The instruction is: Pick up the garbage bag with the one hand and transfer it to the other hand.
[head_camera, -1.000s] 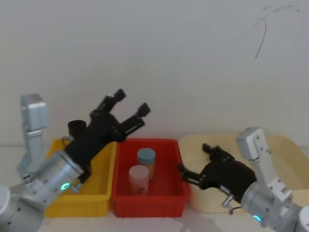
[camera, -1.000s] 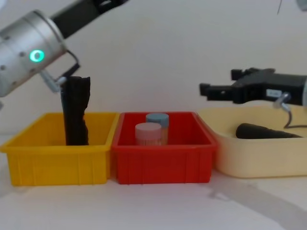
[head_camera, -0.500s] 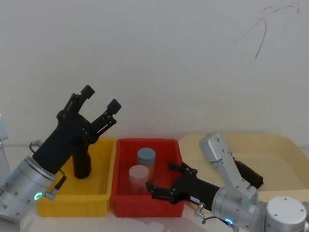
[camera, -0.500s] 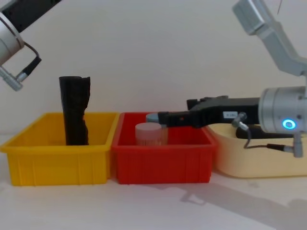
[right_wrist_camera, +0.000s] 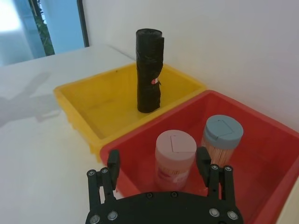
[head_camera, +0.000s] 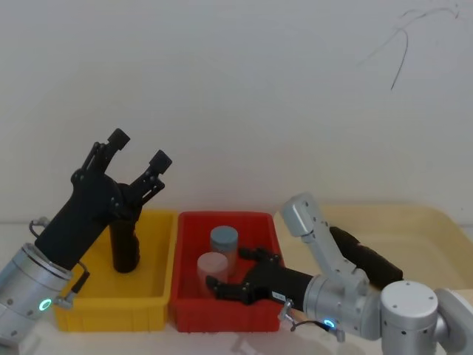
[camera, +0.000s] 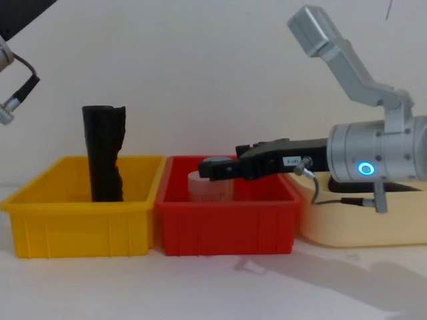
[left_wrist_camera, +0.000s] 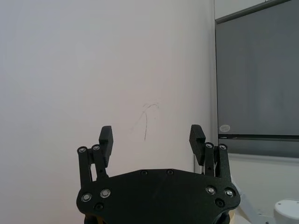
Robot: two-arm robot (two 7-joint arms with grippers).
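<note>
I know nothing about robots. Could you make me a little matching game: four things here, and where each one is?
Things:
1 upright black roll
2 pink-lidded jar
3 lying black roll
4 left pincer

Places:
A in the cream tray
B raised in the air, open
C in the yellow bin
D in the red bin

Pairs: 1-C; 2-D; 3-A; 4-B

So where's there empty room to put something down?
The yellow bin is mostly bare floor around the standing black roll, open left gripper raised above. The cream tray is bare right of the lying garbage bag. The red bin is crowded: pink-lidded jar, blue-lidded jar, open right gripper beside them.
</note>
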